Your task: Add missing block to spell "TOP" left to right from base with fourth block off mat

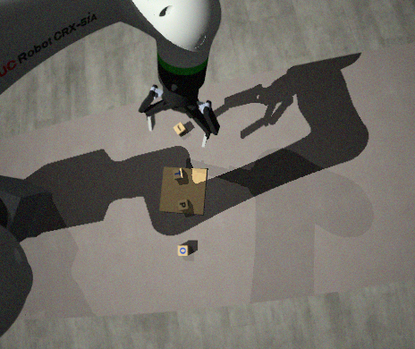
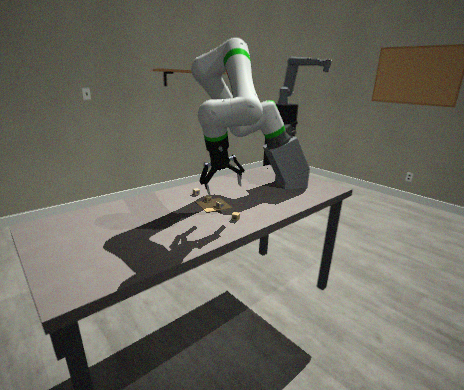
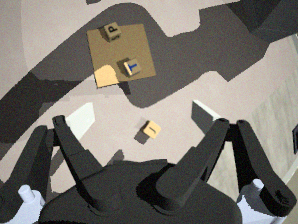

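Observation:
A tan mat (image 1: 169, 197) (image 2: 226, 205) (image 3: 143, 43) carries two blocks with a gap between them: the T block (image 1: 181, 174) (image 2: 207, 199) (image 3: 129, 67) and the P block (image 1: 183, 205) (image 2: 218, 204) (image 3: 112, 30). The O block (image 1: 182, 251) (image 2: 235, 216) sits off the mat, on the P side. A fourth block (image 1: 180, 129) (image 2: 196, 191) (image 3: 152, 129), whose dark mark I cannot read, sits off the mat on the T side. My gripper (image 1: 177, 135) (image 2: 223, 186) (image 3: 142, 110) is open and empty. It hangs above the table, roughly over the fourth block.
The blocks and mat lie on a grey-brown table (image 1: 310, 215) (image 2: 72, 250). The robot's base (image 2: 287, 162) stands at the table's far right end. The arm casts wide shadows over the mat and the table.

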`<state>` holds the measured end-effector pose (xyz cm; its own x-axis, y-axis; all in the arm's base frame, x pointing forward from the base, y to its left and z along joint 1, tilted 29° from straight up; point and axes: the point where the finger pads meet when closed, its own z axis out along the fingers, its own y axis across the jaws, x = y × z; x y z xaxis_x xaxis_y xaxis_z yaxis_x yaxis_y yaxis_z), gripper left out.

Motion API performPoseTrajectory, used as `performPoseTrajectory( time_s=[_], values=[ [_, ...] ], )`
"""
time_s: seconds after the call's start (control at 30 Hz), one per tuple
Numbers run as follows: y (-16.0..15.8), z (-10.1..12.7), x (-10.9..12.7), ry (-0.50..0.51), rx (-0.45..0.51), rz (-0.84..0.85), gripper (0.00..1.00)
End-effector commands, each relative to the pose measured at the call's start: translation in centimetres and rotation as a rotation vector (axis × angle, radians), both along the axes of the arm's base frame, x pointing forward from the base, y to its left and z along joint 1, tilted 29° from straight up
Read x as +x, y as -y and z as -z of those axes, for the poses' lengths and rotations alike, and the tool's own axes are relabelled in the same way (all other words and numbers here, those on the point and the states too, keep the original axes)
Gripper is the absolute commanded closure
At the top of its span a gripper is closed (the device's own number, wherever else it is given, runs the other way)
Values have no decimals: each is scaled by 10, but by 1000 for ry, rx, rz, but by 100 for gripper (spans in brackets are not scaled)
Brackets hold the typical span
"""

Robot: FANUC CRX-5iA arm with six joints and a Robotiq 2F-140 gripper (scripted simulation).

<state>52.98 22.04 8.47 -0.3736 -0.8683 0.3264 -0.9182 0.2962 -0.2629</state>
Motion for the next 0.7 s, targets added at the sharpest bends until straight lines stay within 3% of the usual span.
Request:
performPoseTrajectory(
  time_s=[0.0, 0.13, 0.67],
  values=[
    [-11, 8, -2, 59, -7, 72, 0],
    [-28, 20, -6, 135, -3, 171, 0],
    [-54, 37, -13, 252, 13, 312, 0]
  ],
)
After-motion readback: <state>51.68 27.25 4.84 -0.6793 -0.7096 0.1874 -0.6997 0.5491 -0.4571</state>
